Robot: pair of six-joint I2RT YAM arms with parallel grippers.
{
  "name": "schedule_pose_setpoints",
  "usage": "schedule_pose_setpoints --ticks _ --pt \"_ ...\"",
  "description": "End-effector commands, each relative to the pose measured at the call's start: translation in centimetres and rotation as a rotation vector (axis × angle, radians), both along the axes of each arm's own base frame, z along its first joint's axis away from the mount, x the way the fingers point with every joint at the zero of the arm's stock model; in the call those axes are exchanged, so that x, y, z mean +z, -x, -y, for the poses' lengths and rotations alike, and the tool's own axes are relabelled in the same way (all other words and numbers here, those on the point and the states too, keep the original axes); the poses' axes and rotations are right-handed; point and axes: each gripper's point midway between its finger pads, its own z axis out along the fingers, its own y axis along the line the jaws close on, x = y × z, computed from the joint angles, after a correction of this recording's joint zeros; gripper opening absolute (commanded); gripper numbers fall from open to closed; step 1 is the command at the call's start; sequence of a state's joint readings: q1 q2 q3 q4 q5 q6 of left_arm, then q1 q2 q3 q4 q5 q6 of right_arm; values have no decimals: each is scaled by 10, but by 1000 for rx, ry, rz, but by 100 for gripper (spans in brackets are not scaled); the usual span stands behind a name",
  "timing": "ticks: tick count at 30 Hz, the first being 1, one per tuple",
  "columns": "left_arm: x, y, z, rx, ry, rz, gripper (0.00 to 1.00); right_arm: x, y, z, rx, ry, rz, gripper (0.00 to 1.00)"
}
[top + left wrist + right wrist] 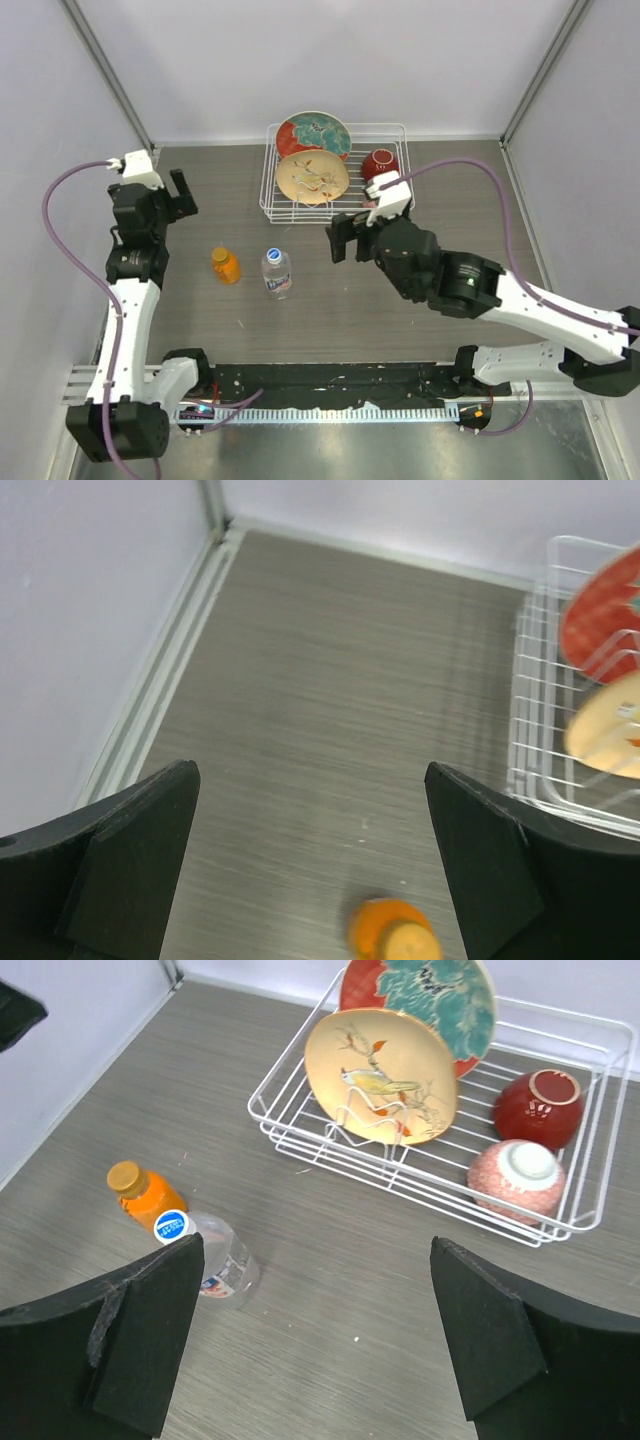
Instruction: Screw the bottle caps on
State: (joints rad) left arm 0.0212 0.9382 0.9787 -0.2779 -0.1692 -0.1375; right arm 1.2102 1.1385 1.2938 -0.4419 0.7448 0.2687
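Orange plastic at the left of the pair: squat orange bottle (225, 265) upright on the counter (340, 320), left of centre, orange cap (125, 1175) seated on its neck. Just beside it, toward the right edge, clear water bottle (277, 271), also upright, white cap (172, 1225) with a blue mark on top. Cannot tell whether either cap is tight.

Left arm: rises from the near left corner, runs along the left edge, bends at the wrist toward the centre. Left end effector (183, 196) released, jaws wide, nothing between them, hovering near the far left corner, well apart from both bottles. From its wrist camera, orange bottle low in view between the black fingers (130, 870).

Right arm: reaches from the near right corner diagonally toward the centre, white forearm high over the counter. Right end effector (338, 240) likewise released and empty, facing the left edge, near the water bottle but not touching, just in front of the white wire rack (268, 170).

Rack at the middle of the far edge, holding a red-and-teal plate (313, 133) and a cream plate (312, 176) on edge, plus a red bowl (380, 162) and a pink bowl (515, 1180), both foot up.
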Motion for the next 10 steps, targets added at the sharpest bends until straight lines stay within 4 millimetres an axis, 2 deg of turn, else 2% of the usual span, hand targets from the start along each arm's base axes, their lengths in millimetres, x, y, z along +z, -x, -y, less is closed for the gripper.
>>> schedule_pose_setpoints --ticks 1,3,4,7,9,10 --pt "-27 -6 -24 -18 74 1 100 17 4 36 -62 7 26 100" --pt "-41 -7 -29 -16 82 -1 100 16 4 43 -74 37 25 100" --pt "-60 -4 -32 -4 89 -29 100 17 4 45 -81 46 26 100" --pt "-72 -3 -35 2 84 -14 99 8 -1 49 -102 84 1 100" --pt "-84 -3 -38 9 73 -8 100 0 -5 46 -91 97 -43 100" --pt "-86 -4 -41 18 67 -6 100 1 -8 46 -102 91 -48 100"
